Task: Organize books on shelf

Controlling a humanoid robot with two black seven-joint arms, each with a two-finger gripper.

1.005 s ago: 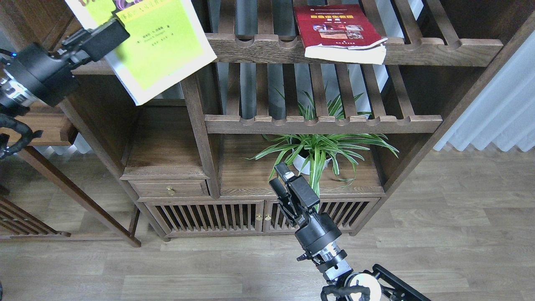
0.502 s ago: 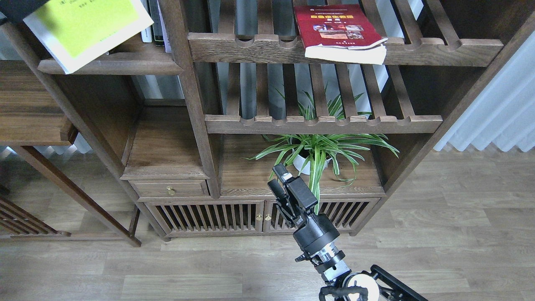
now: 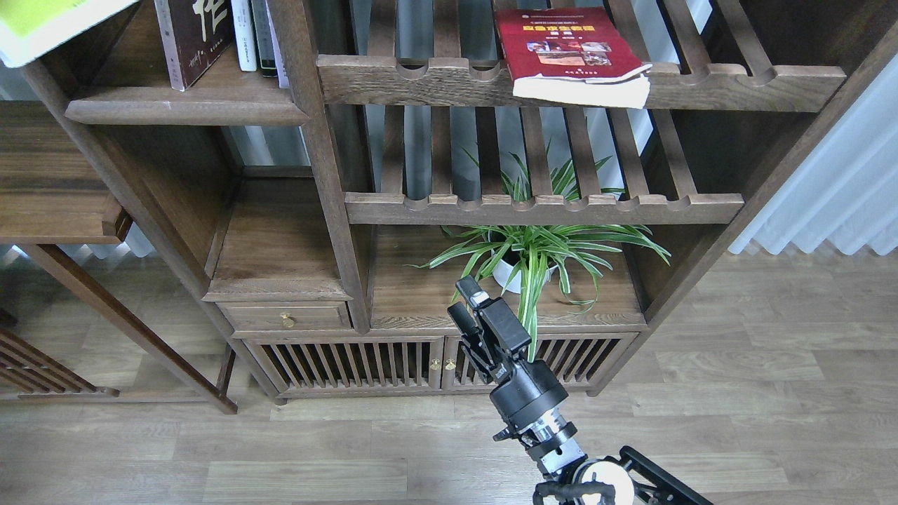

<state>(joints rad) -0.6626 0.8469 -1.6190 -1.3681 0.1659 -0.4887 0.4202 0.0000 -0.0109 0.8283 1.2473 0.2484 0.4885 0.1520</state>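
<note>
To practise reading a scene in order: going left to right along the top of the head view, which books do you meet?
Yellow-green book at the corner → maroon book standing on the plank shelf → thin upright books → red book lying flat on the slatted rack.

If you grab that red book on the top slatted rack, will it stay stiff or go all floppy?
Probably floppy: the red book looks like a thick paperback, and its front cover corner already curls up. It likely feels fairly heavy, given the deep stack of pages. Its front edge overhangs the slatted rack, so a push from behind might tip it off.
</note>
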